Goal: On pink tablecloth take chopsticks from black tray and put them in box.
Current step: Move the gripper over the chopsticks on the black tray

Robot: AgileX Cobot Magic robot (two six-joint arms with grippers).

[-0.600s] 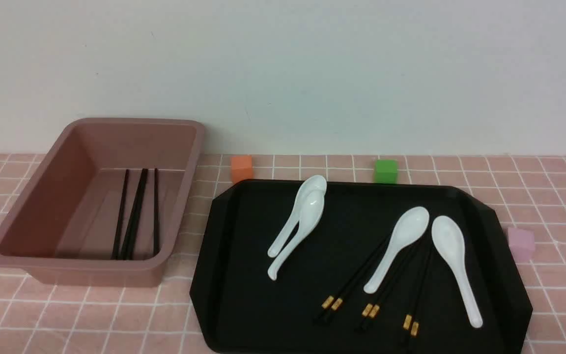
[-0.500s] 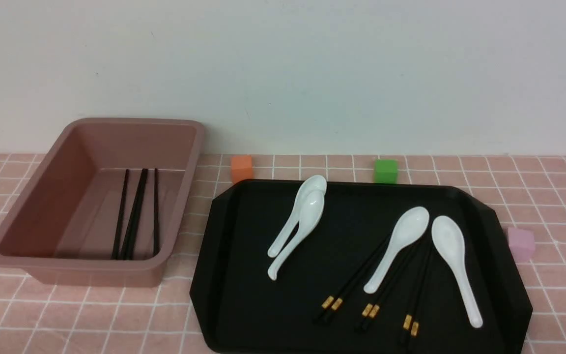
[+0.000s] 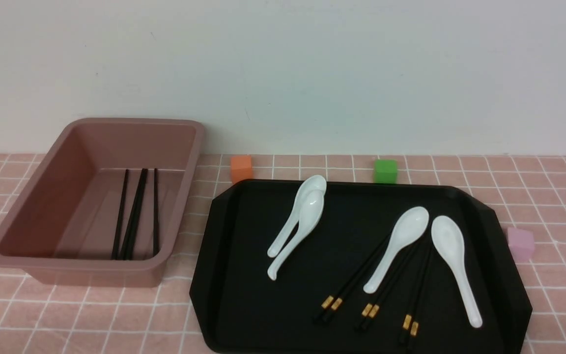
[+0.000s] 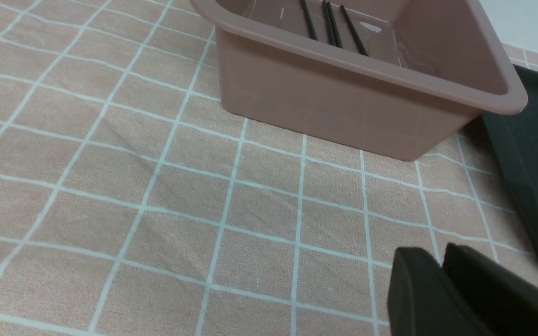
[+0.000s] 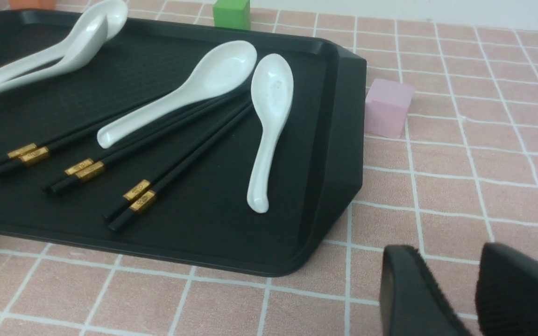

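On the pink tablecloth, the black tray lies right of the brownish-pink box. Three pairs of black chopsticks with gold bands fan out on the tray's near right part, partly under a white spoon. More chopsticks lie inside the box. No arm shows in the front view. My left gripper is shut and empty above the cloth, short of the box. My right gripper is open and empty over the cloth, off the tray's near right corner, apart from the chopsticks.
Several white spoons lie on the tray: two stacked on its left part, two among the chopsticks. An orange cube and a green cube stand behind the tray, a pink cube to its right. A wall closes the back.
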